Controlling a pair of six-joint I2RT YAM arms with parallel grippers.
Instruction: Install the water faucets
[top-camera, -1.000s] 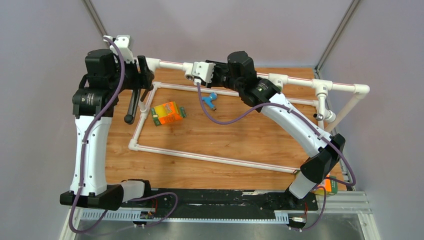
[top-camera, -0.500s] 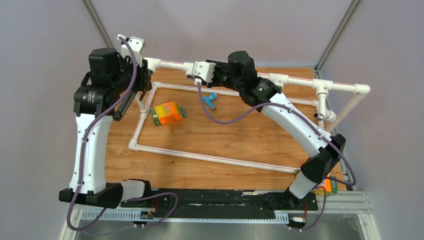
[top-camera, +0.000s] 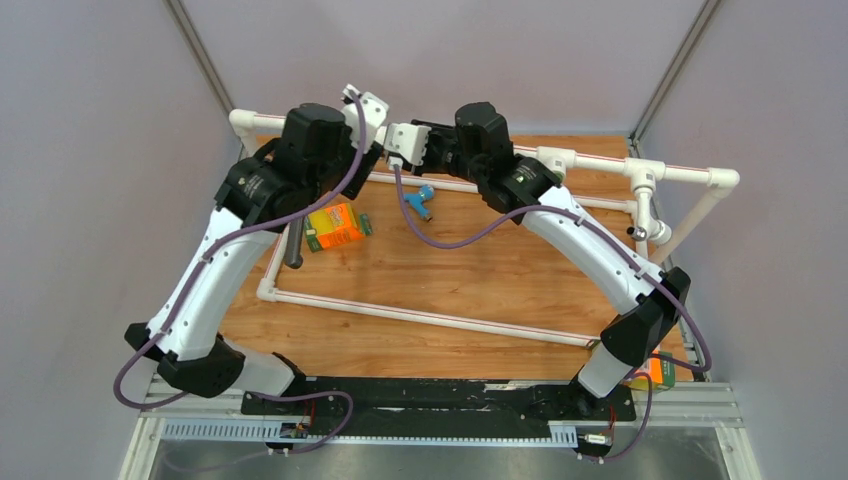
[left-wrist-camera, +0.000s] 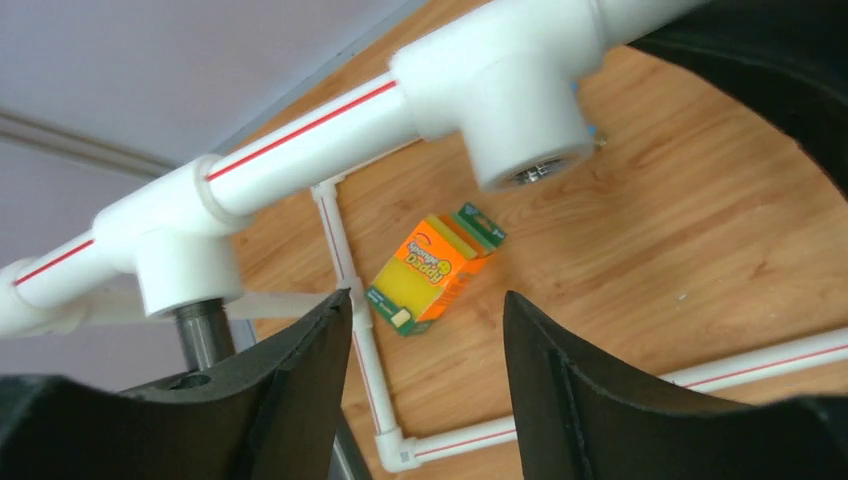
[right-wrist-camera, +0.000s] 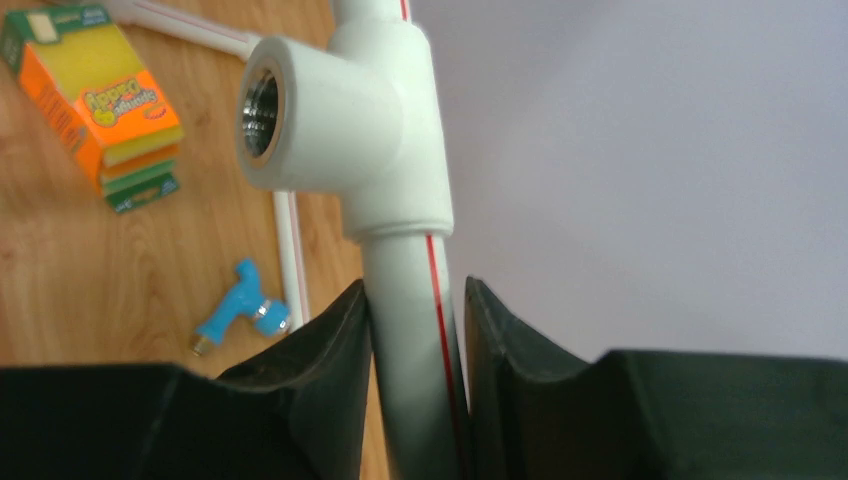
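My left gripper (left-wrist-camera: 428, 320) stands wide, free air between the fingers. The white pipe rail (left-wrist-camera: 300, 135) crosses just ahead (close!). The dark faucet tube (left-wrist-camera: 205, 335) plugs the left tee; the tee socket (left-wrist-camera: 520, 110) right of it gapes free. The orange box (left-wrist-camera: 430, 265) lies on the table (left-wrist-camera: 680, 230) below, bare wood near of it.

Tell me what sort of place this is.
Probably a robotics test cell, not a real bathroom: a mock-up white pipe frame stands on a wooden tabletop, plain panel walls enclose it, and a left arm and right arm are bolted at its near edge.
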